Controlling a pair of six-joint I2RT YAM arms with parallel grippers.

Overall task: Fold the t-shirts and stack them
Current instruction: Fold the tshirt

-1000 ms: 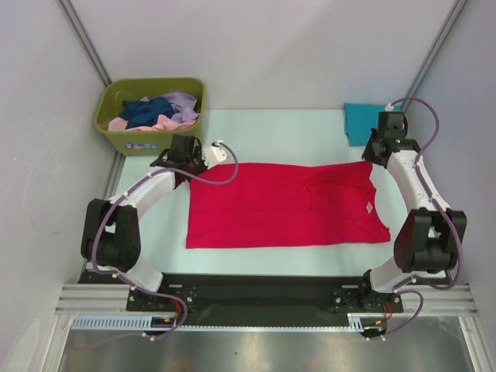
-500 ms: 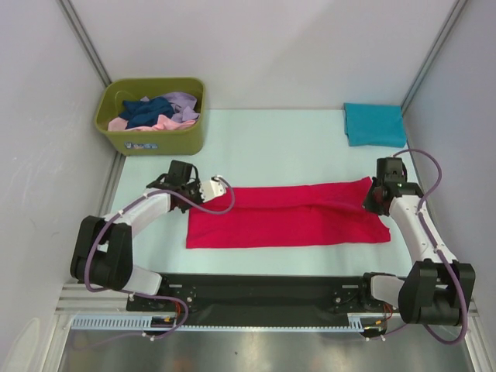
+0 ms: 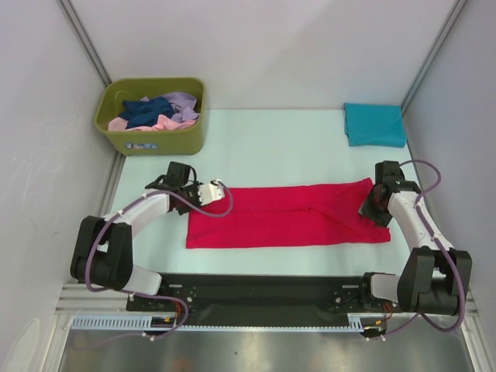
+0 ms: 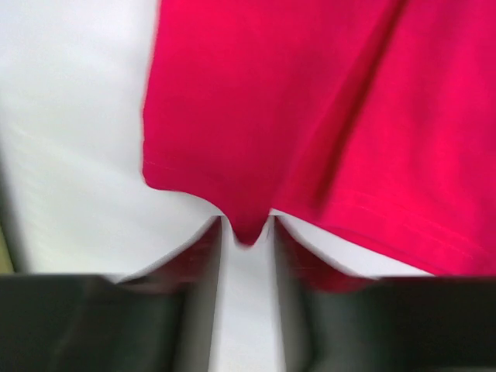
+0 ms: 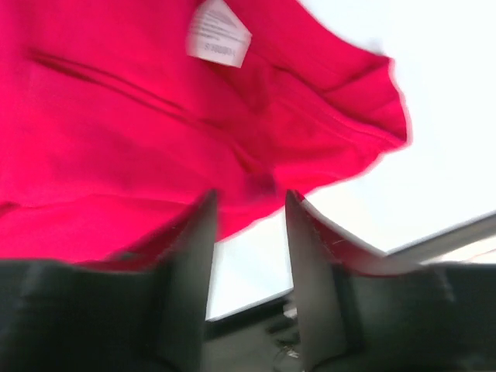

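A bright red t-shirt [image 3: 287,217] lies folded lengthwise as a long band across the near middle of the table. My left gripper [image 3: 198,200] sits at its far left corner. In the left wrist view the left gripper [image 4: 248,221] is open, with a small tip of the red t-shirt [image 4: 271,101] between the fingertips. My right gripper [image 3: 370,211] is at the shirt's right end. The right wrist view shows the right gripper [image 5: 249,198] open, bare table in its gap, and the red cloth [image 5: 116,116] with its white label [image 5: 219,32] just past the tips.
A folded teal t-shirt [image 3: 374,124] lies at the far right corner of the table. An olive-green bin [image 3: 155,141] at the far left holds crumpled navy, pink and lavender t-shirts [image 3: 155,111]. Grey walls close in both sides.
Both grippers carried the shirt's far edge toward the near edge, folding over only a strip along the far side. Both then went from shut to open, letting go of the cloth.
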